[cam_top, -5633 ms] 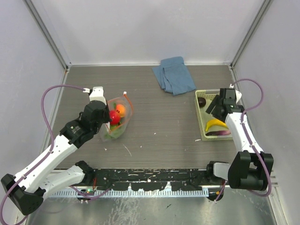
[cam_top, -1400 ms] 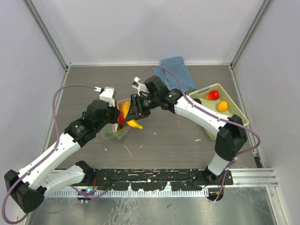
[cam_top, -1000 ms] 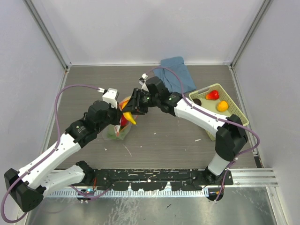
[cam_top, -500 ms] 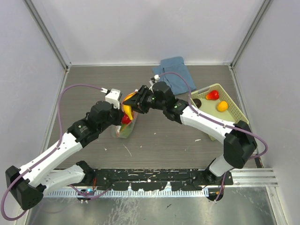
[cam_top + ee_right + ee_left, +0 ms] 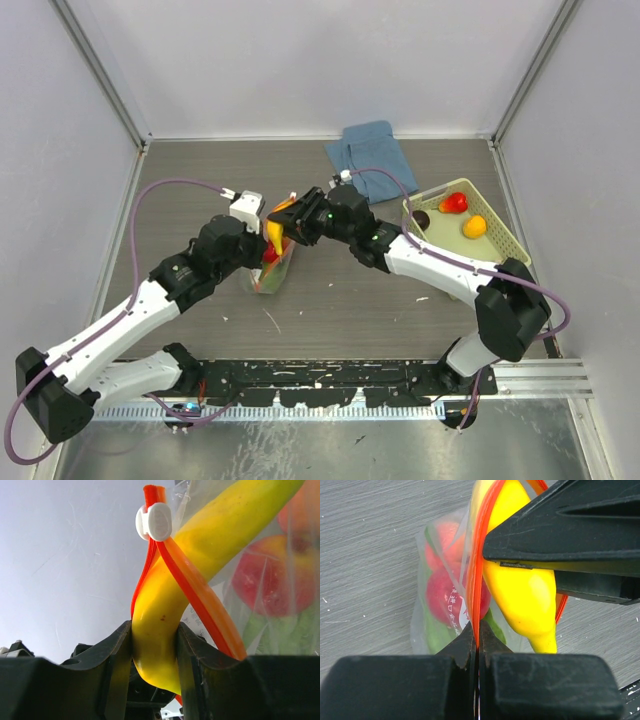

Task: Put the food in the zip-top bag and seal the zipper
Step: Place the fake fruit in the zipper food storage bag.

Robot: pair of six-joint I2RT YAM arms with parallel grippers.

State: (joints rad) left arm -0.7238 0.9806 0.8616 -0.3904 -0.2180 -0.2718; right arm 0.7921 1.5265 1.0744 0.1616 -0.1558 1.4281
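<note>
Right gripper point(image 5: 154, 647) clamps banana point(image 5: 210, 535) in bag point(image 5: 421, 622) mouth; left gripper point(image 5: 478, 636) pinches zipper point(image 5: 480, 570).

One bag point(image 5: 266, 274), one basket point(image 5: 486, 246), one cloth point(image 5: 369, 160)

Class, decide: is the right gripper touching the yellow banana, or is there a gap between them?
Touching. The right wrist view shows the right gripper clamped on the banana, with no gap on either side.

The zip-top bag point(image 5: 427, 625) is showing as clear, crinkly plastic film, its zipper point(image 5: 200, 597) looking like smooth orange-red plastic. The banana point(image 5: 200, 555) is gleaming, smooth and waxy. The counter point(image 5: 180, 180) is reading as matt grey wood grain, and the cloth point(image 5: 368, 160) at its far edge is looking soft and woven.
</note>
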